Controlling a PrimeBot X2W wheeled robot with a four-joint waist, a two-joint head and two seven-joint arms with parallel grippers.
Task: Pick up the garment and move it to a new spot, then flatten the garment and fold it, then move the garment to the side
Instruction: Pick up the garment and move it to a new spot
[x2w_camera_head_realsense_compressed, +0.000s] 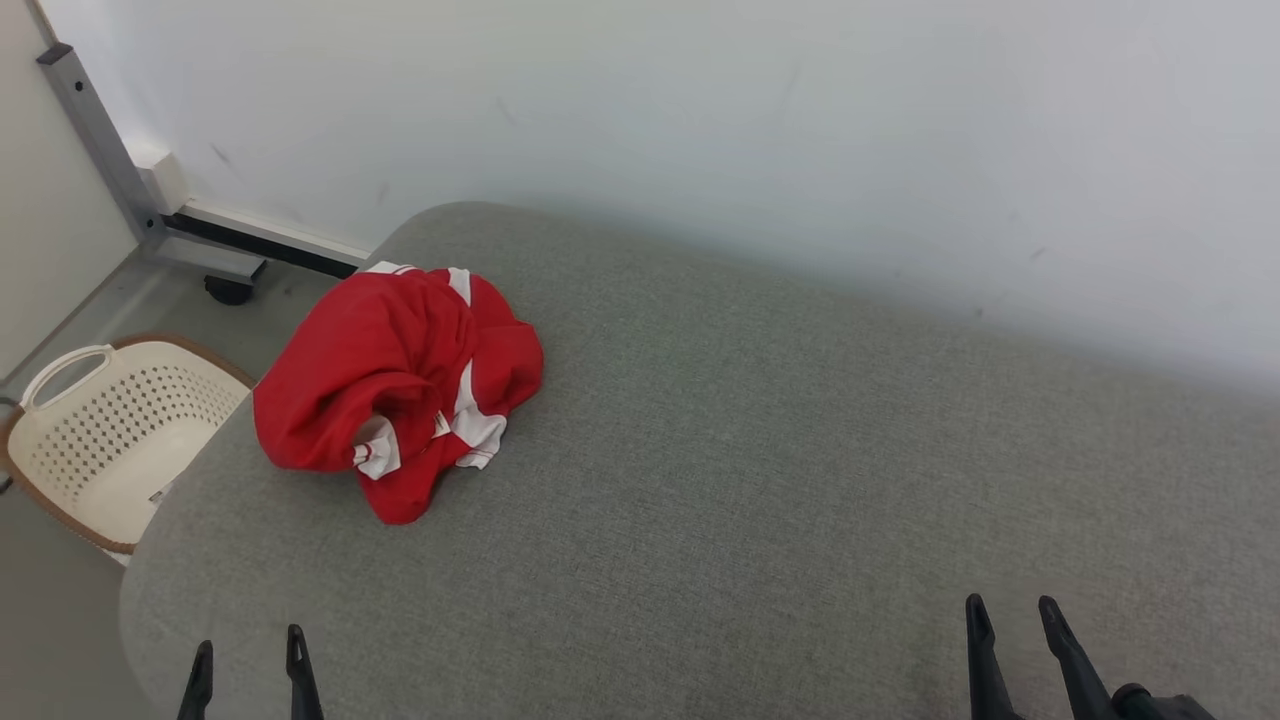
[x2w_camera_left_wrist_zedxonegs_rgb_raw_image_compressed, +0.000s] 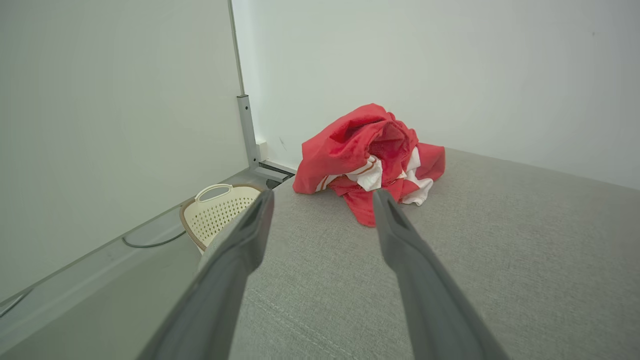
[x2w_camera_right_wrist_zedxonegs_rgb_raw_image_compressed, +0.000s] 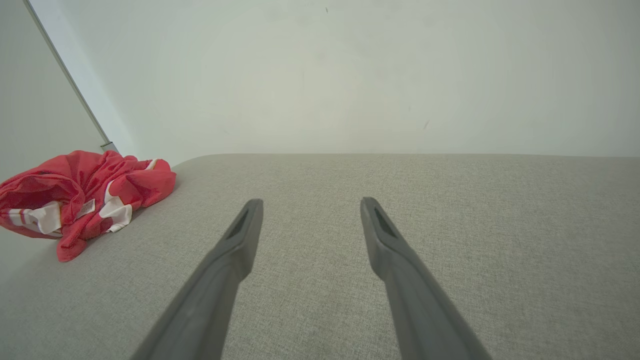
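At near left edge of grey fabric surface (x2w_camera_head_realsense_compressed: 760, 460): left pincer (x2w_camera_head_realsense_compressed: 249, 645), fingers spread wide, holding nothing. At near right edge: right pincer (x2w_camera_head_realsense_compressed: 1011, 603), likewise wide, empty. Toward far left corner of surface: garment (x2w_camera_head_realsense_compressed: 390, 370), red with white panels, crumpled in a heap, well apart from both pincers. On floor beside left edge: cream perforated basket (x2w_camera_head_realsense_compressed: 110, 430).

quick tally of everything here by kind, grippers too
red and white garment: 1
cream basket: 1
grey cushioned surface: 1
gripper: 2 (left gripper, right gripper)
total: 5
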